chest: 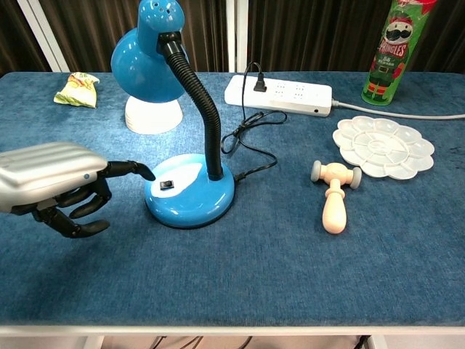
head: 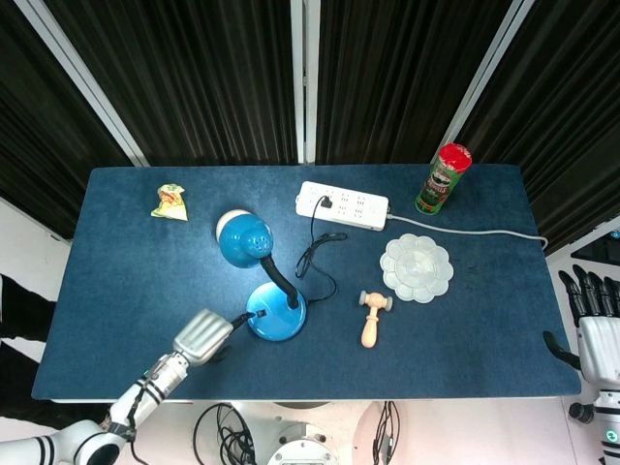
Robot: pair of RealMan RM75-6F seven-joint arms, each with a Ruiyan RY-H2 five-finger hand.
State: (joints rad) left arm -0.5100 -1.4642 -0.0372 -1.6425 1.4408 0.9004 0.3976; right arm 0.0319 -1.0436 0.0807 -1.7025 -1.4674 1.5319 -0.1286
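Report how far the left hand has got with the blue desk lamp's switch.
Done: the lamp's plug already sits in the power strip. In hand: the left hand is beside the lamp base, one finger stretched toward the black switch and reaching over the edge of the base. Left: touching the switch; whether the lamp is lit cannot be told. The right hand stays off the table's edge.
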